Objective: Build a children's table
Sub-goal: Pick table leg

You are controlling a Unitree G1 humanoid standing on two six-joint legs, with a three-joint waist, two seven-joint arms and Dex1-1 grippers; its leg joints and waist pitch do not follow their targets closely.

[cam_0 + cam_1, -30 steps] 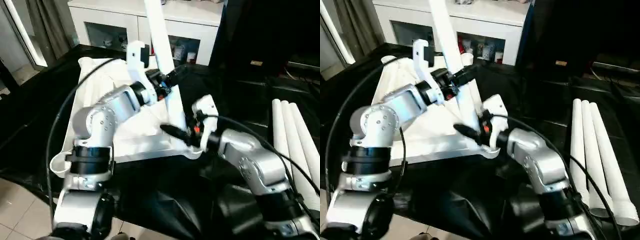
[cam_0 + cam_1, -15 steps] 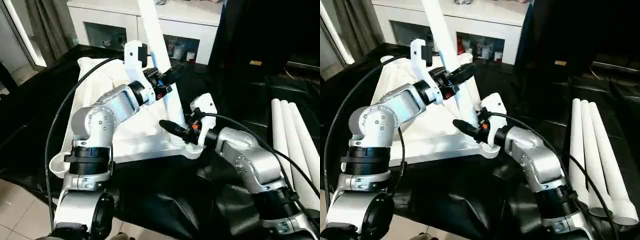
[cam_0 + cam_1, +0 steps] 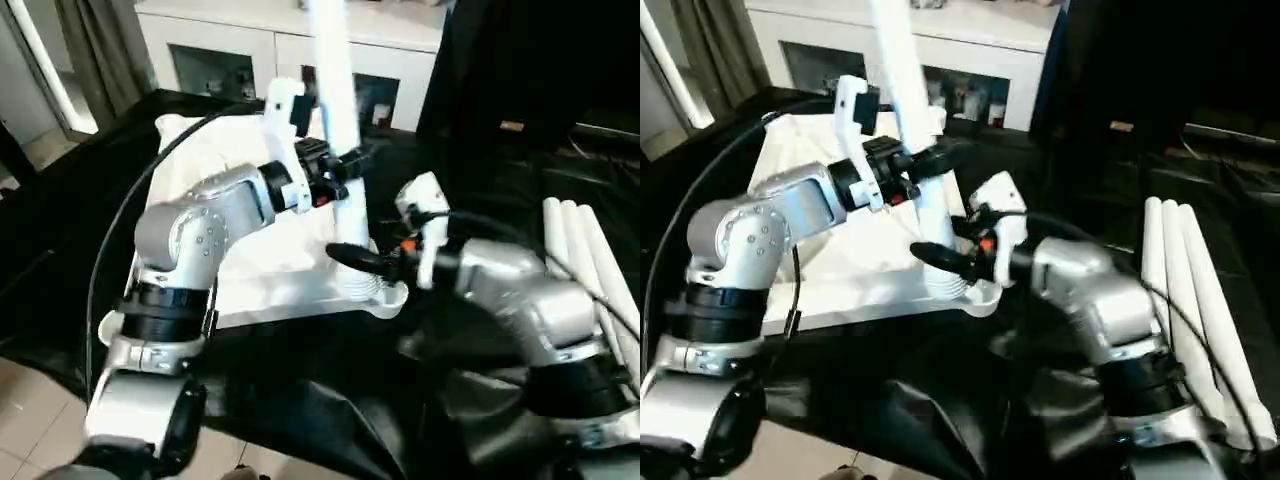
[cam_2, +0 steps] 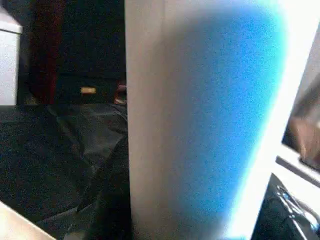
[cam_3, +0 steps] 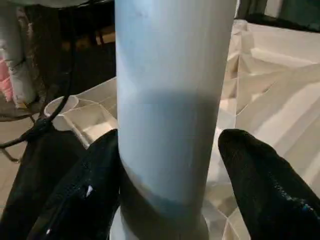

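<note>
Left gripper (image 3: 345,165) clamped on the upright leg (image 3: 335,110); right gripper (image 5: 170,165) spread around its base.

Black fingers (image 5: 260,175) of the right gripper set either side of the leg, close to it, just above the near right corner socket (image 3: 372,290) of the ribbed tabletop (image 3: 845,265). Leg almost vertical, still out of that socket, held higher up by the left gripper. Three spare legs (image 3: 1185,300) lying side by side on black cloth (image 3: 310,400), well off to the right. White cabinet (image 3: 970,55) behind.
</note>
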